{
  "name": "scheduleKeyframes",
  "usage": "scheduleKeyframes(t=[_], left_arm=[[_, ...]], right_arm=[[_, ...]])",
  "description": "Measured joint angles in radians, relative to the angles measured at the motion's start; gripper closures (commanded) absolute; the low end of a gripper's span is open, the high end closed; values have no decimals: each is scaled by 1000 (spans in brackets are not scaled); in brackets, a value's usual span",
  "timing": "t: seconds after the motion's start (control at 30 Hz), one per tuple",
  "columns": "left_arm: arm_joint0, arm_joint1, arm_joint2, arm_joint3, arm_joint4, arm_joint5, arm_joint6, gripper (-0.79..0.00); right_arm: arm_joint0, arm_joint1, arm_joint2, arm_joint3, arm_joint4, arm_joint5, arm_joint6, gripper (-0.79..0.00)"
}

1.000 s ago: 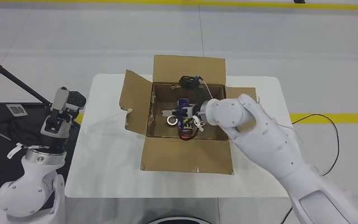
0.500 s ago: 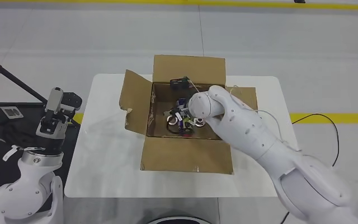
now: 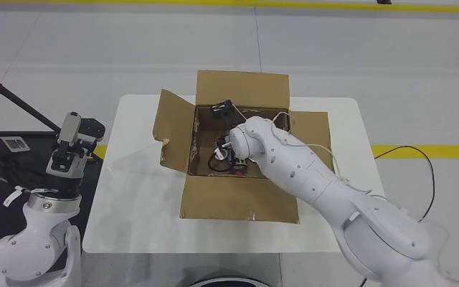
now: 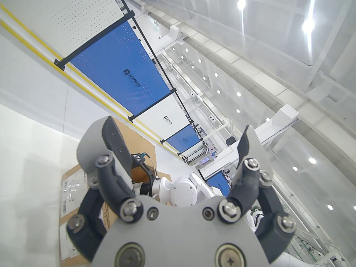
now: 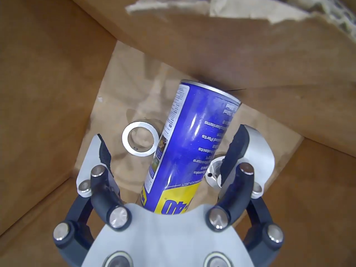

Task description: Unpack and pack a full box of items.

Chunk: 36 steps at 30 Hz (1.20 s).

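Angled down inside the cardboard box point(image 3: 237, 197), the right gripper point(image 5: 172, 137) is spread wide astride the blue spray can point(image 5: 200, 118) lying on the box floor. The left gripper point(image 4: 179, 127), released, points upward, well apart from the box.

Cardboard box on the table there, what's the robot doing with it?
The right arm is down inside the open brown cardboard box on the white table. Its jaws stand open on either side of a blue spray can lying on the box floor, not closed on it. A silver metal ring lies beside the can. The left arm sits off the table's edge, jaws open, holding nothing.
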<state>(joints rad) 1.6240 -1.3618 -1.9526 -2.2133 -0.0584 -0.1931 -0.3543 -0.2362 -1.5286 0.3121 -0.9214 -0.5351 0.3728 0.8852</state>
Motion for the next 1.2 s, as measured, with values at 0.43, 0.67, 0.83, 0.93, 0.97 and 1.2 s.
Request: scheduleKeyframes(t=[0.43, 0.67, 0.83, 0.93, 0.97, 1.2], left_arm=[[0, 0, 0, 0, 0, 0, 0, -785], [0, 0, 0, 0, 0, 0, 0, -785], [0, 0, 0, 0, 0, 0, 0, -785], [0, 0, 0, 0, 0, 0, 0, -785], [0, 0, 0, 0, 0, 0, 0, -785], [0, 0, 0, 0, 0, 0, 0, -785]], right_arm=[[-25, -25, 31, 47, -76, 64, 40, -650], [-42, -33, 48, 66, -105, 60, 67, -680], [-56, -36, 67, 73, -120, 53, 76, -554], [-65, -36, 78, 73, -130, 47, 84, -499], [-68, -36, 81, 73, -133, 46, 86, -456], [-84, -37, 109, 69, -156, 38, 88, -145]])
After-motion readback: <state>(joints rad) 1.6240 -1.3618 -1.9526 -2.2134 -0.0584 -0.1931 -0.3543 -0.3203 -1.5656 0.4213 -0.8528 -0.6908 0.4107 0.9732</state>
